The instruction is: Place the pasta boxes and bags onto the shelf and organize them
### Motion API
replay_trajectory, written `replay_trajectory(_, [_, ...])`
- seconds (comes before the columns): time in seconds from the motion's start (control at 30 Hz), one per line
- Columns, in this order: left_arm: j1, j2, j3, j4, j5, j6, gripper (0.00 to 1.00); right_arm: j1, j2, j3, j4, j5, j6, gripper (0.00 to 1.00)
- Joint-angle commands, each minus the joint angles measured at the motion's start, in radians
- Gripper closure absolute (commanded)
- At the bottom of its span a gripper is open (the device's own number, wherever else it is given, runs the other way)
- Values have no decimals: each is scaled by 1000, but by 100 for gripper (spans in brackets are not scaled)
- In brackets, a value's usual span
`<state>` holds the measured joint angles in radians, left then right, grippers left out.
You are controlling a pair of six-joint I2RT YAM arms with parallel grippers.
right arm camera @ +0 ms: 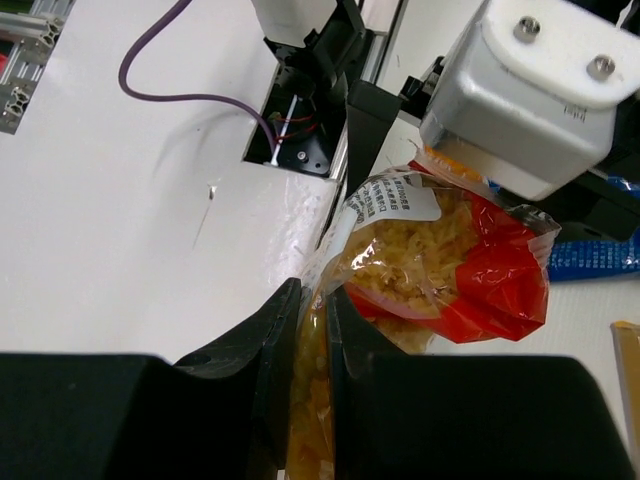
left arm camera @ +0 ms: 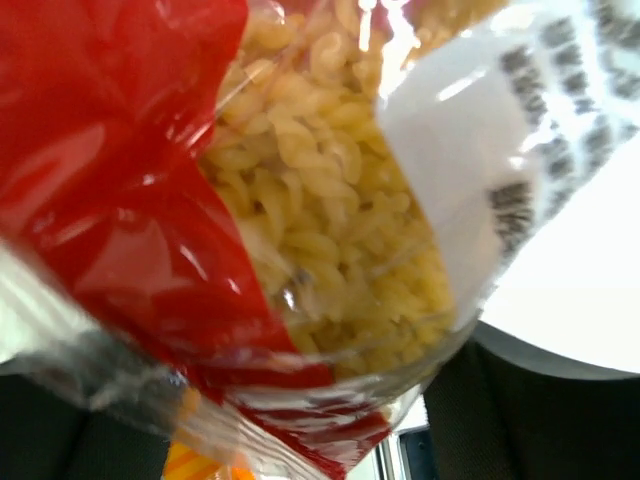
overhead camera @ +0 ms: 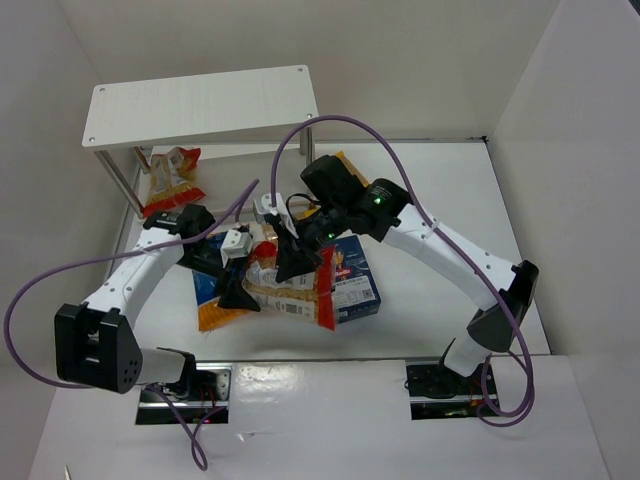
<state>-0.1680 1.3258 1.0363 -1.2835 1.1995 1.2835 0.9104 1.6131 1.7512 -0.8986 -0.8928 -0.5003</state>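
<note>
My right gripper point(overhead camera: 297, 262) point(right arm camera: 313, 330) is shut on the edge of a clear pasta bag point(overhead camera: 264, 251) point(right arm camera: 440, 250) with red edges and a white label, held above the pile. That bag point(left arm camera: 330, 230) fills the left wrist view, lying between the widely spread fingers point(left arm camera: 520, 420) of my open left gripper point(overhead camera: 225, 275) point(left arm camera: 290, 400). Under the grippers lie the dark blue pasta box point(overhead camera: 355, 285) and a blue-and-orange bag point(overhead camera: 212, 300). The white shelf point(overhead camera: 200, 105) stands at the back left, with one bag point(overhead camera: 170, 180) on its lower board.
White walls close in the table on three sides. The shelf's thin metal legs point(overhead camera: 118, 185) stand close to the left arm. Purple cables point(overhead camera: 340, 125) loop over the middle of the table.
</note>
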Motion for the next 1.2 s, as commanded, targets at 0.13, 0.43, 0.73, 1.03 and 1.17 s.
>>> replay_trajectory(0.13, [38, -89, 24, 29, 107, 30, 28, 25, -15, 19, 59, -19, -20, 100])
replay_trajectory(0.43, [47, -235, -32, 263, 114, -216, 100, 74, 36, -19, 59, 89, -63, 100])
replay_trajectory(0.73, [130, -278, -41, 403, 92, -415, 100, 74, 14, -73, 145, 288, 11, 45])
replay_trajectory(1.03, [186, -298, -70, 461, 103, -481, 100, 32, -102, -124, 187, 413, 55, 5])
replay_trajectory(1.17, [186, -298, -79, 519, 83, -578, 100, -57, -157, -162, 220, 404, 65, 4])
